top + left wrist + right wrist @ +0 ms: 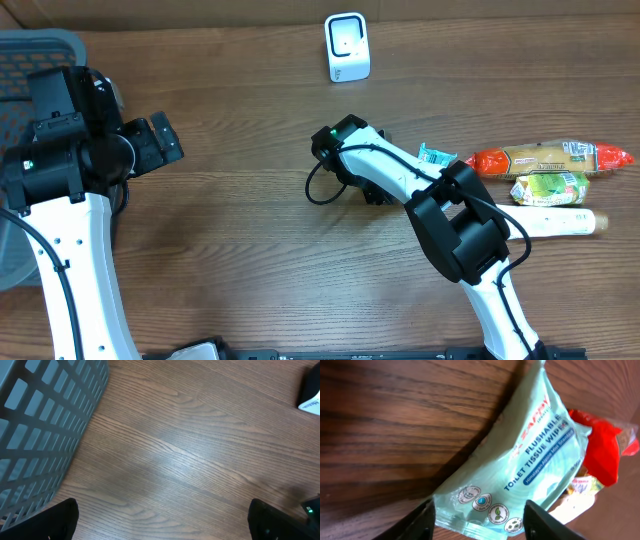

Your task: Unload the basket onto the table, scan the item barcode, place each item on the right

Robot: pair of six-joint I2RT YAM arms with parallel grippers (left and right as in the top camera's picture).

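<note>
Locate pale green soft film pack of flushable wipes (520, 460) flat on brown wooden worktop (380, 420), near end lying inside right claw (477, 520), jaws apart, unclamped. Note left claw (162, 520) spread wide over bare worktop. Expect light, limp, slippery handling; pinch across narrow end near seam
</note>
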